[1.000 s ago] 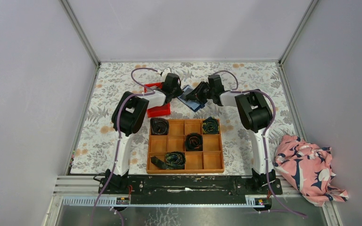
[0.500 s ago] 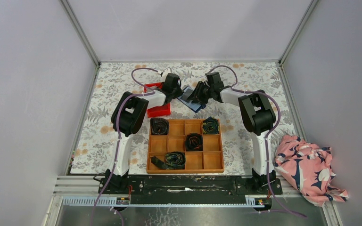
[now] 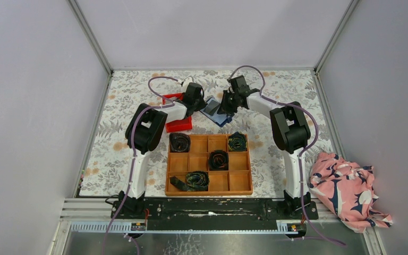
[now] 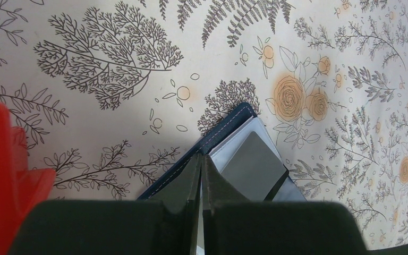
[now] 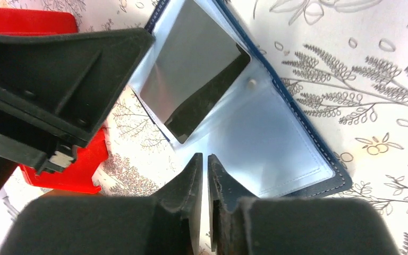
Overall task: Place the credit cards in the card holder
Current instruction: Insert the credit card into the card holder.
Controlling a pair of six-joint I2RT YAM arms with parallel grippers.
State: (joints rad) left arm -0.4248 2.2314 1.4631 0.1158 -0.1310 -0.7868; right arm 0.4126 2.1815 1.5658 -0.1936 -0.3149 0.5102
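The navy card holder (image 3: 221, 118) lies open on the flowered table between both grippers, pale pockets up (image 5: 276, 143). A grey, shiny credit card (image 5: 191, 69) sits slanted in its upper pocket, one dark corner sticking out; the left wrist view shows the card (image 4: 255, 159) too. My left gripper (image 4: 200, 156) is shut, its tips on the holder's stitched left edge (image 4: 228, 125); I cannot tell whether it pinches the edge. My right gripper (image 5: 202, 155) is shut to a hairline gap just below the card, over the pale lining, with nothing between its fingers. From above, the left gripper (image 3: 203, 106) and right gripper (image 3: 226, 107) face each other.
A red bin (image 3: 178, 125) sits directly left of the holder, under the left wrist. The wooden grid tray (image 3: 209, 192) with dark rolled bundles lies in front. A pink patterned cloth (image 3: 348, 191) lies off the table at the right. The left gripper's body (image 5: 58, 79) crowds the right wrist view.
My right arm has stretched further back and its gripper has swung over the holder, the jaws opening and then closing. The left gripper has stayed put.
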